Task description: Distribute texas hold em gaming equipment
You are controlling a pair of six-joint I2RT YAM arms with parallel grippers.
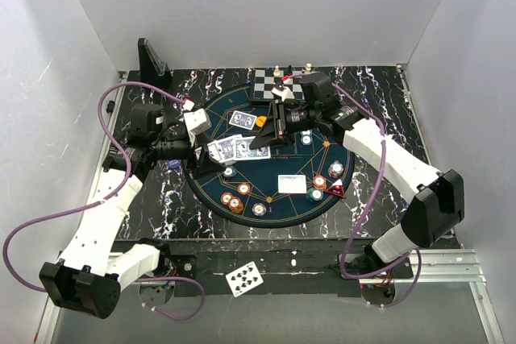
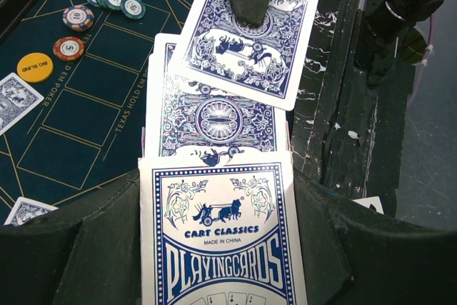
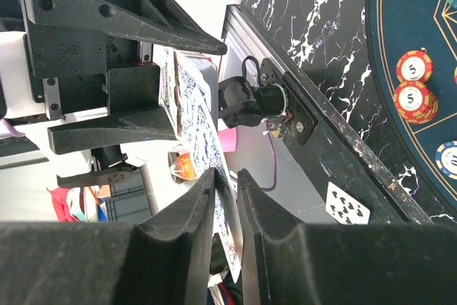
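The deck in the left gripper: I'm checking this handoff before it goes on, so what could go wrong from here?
1. The right gripper pinches the top card near its middle, but it may still slip free.
2. The cards under it are fanned out past the left gripper; pulling one could drag a second card along.
3. One card lies off the mat, near the arm bases; another could land there too.

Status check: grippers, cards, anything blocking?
Left gripper shut on card deck. Right gripper pinching top card near its middle. One stray card off the mat, near edge. Nothing blocking.
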